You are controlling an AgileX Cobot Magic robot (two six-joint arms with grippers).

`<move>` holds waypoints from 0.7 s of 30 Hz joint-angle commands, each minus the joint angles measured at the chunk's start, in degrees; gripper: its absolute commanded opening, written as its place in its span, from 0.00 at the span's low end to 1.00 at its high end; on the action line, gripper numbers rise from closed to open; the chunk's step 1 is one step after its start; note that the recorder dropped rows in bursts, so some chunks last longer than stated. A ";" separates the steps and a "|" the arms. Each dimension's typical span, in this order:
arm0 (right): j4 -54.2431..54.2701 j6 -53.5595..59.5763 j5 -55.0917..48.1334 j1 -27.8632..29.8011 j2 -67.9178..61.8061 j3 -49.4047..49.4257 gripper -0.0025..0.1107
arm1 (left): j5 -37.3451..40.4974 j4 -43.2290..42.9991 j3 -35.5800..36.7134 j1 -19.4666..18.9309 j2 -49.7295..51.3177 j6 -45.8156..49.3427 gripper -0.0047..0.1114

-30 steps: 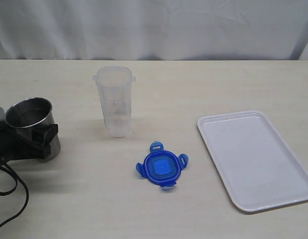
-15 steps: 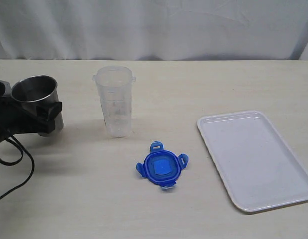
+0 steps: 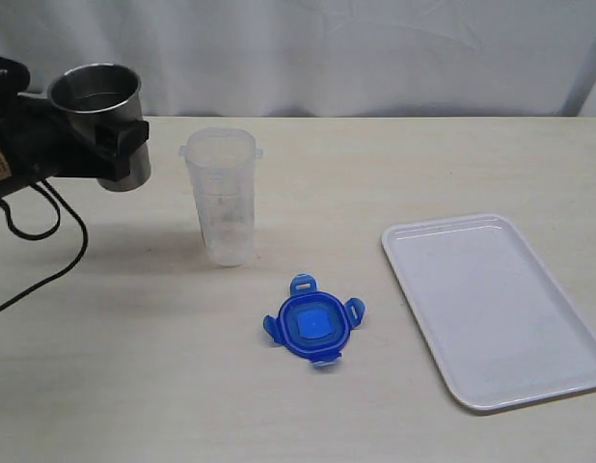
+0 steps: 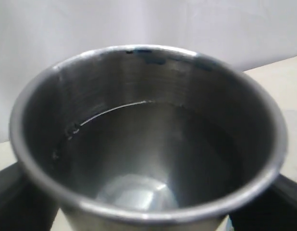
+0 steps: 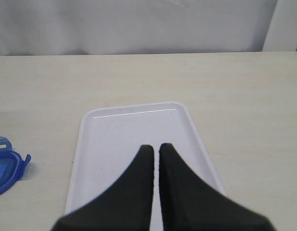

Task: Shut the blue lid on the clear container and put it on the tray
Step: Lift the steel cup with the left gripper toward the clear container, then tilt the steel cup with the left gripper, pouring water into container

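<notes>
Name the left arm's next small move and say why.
Probably shift the steel cup sideways over the clear container's open mouth: the left gripper holds it raised just beside the container, whose blue lid lies off on the table.

soft, even, fairly bright light leaves only a faint shadow on the table (image 3: 423, 164) toward 9 o'clock of the clear container (image 3: 222, 198), while the steel cup (image 4: 153, 120) blurs at its near rim, a pale gleam in its base, and the black fingers (image 5: 139, 192) look soft.
</notes>
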State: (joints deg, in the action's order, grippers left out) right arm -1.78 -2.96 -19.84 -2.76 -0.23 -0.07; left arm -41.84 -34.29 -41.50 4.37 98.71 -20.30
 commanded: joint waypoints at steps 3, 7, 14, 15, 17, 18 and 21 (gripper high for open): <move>0.02 -0.04 0.10 -0.04 0.23 0.07 0.06 | 6.26 0.41 -9.11 3.71 -0.95 -0.74 0.04; 0.02 -0.04 0.10 -0.04 0.23 0.07 0.06 | 6.88 0.19 -11.29 5.15 -0.95 -0.10 0.04; 0.02 -0.04 0.10 -0.04 0.23 0.07 0.06 | 5.75 -2.08 -12.59 5.73 -0.95 1.68 0.04; 0.02 -0.04 0.10 -0.04 0.23 0.07 0.06 | 5.75 -2.08 -12.59 5.73 -0.95 2.56 0.04; 0.02 -0.04 0.10 -0.04 0.23 0.07 0.06 | 5.75 -2.38 -12.59 5.73 -0.95 4.56 0.04; 0.02 -0.04 0.10 -0.04 0.23 0.07 0.06 | 5.48 -2.38 -12.59 5.73 -0.85 6.53 0.04; 0.02 -0.04 0.10 -0.04 0.23 0.07 0.06 | 4.42 -2.38 -12.59 5.73 -0.85 8.56 0.04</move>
State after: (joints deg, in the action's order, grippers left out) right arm -1.78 -2.96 -19.84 -2.76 -0.23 -0.07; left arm -32.17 -37.30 -53.02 9.95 98.71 -13.75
